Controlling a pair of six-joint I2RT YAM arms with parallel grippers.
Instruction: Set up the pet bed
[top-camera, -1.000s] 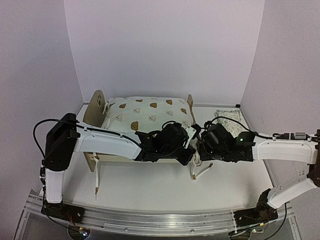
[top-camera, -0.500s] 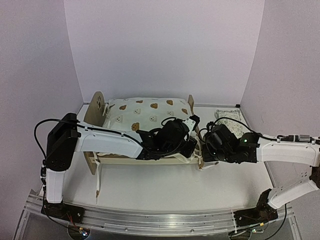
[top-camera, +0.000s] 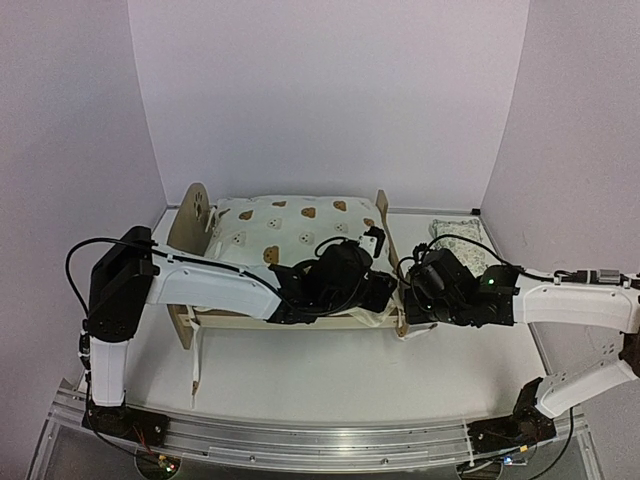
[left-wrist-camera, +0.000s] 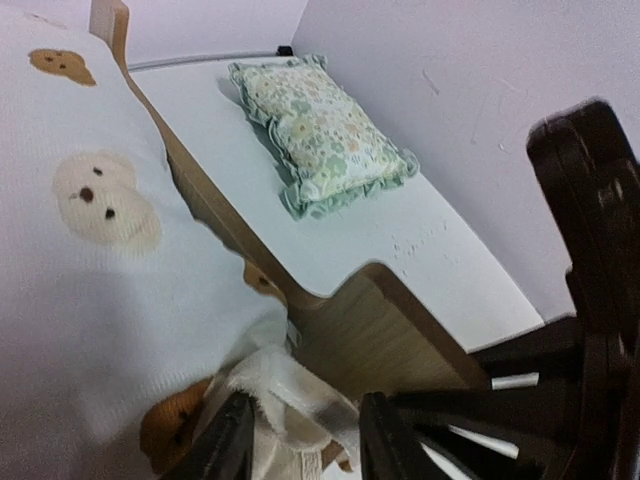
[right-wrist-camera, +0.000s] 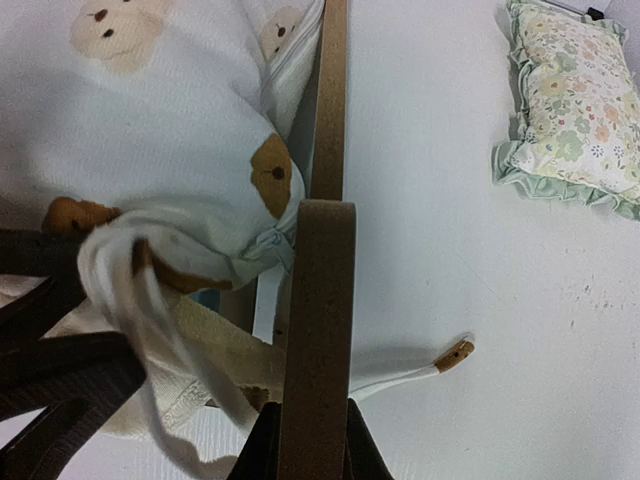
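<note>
Right jaws pinching bed footboard edge, left jaws parted around white tie strap, pillow well apart across bare surface.

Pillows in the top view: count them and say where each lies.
1. The green-patterned pillow lies on the table, right of the pet bed and apart from it; another could be hidden under the quilt.

A white table forms the floor of a plain three-sided booth. Its back wall, left wall and right wall are smooth, bare and pale lavender-white. The light is soft and even with faint shadows, and an aluminium rail runs along the table's near edge.
</note>
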